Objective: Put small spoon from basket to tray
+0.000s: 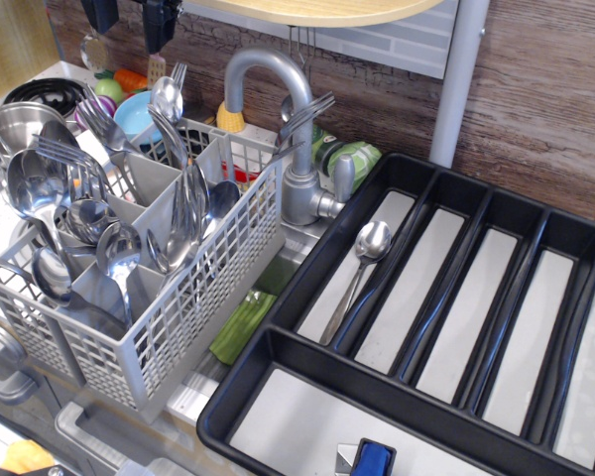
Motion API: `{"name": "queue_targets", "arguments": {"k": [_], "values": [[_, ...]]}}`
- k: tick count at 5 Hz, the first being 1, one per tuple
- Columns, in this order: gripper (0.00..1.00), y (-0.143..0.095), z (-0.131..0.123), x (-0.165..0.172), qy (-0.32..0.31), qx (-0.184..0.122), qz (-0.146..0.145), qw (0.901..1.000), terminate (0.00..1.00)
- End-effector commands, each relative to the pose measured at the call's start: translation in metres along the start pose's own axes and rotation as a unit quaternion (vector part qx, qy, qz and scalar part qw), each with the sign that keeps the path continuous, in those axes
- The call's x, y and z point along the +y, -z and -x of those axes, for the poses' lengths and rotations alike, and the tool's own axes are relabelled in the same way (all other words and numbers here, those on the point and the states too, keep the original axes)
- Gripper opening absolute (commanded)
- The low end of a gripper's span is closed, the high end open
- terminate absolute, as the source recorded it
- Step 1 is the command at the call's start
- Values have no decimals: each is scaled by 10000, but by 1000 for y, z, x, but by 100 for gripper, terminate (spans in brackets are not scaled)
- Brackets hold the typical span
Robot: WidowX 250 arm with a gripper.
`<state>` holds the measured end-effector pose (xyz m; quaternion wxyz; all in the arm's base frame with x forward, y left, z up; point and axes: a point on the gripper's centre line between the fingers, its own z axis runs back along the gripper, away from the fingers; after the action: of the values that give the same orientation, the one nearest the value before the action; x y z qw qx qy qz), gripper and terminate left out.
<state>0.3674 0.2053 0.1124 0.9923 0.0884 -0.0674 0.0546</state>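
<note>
Your small spoon (361, 270) lies in the leftmost long compartment of the tray (278, 389), bowl toward the far end, handle running down toward the cross divider. It leans a little against the black rib on its right side and nothing is touching it. You see the tray's other long compartments showing their pale grey bottoms, and the wide cross compartment at the near edge holds only a small blue and white object (365, 458) at the bottom border of the view.

To your left, the basket (193, 327) stands just beside the tray, its grid walls packed with upright cutlery: big-bowled spoons (32, 180) in the left compartments, slimmer spoons (185, 213) in the middle one, forks (91, 117) rising at the back. A green item (244, 325) lies in the gap between basket and tray.

Behind them you have the grey faucet (288, 119), with a fork (305, 117) poking up beside it, and a steel pot (10, 121) at the far left.

The gripper (129, 15) shows only as dark parts at the top left edge, well above the basket; its jaws stand wide apart and hold nothing.
</note>
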Motion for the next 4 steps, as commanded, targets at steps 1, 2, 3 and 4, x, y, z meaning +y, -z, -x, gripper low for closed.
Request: {"name": "queue_targets", "arguments": {"k": [1,2,3,4], "values": [[100,0,0,0,0,0,0,10000,0],[100,16,-1,-2,4,-282,6,9996,0],[100,30,-3,-4,-61,-445,61,9990,0],[100,50,-5,-6,-75,-734,103,9972,0]]}}
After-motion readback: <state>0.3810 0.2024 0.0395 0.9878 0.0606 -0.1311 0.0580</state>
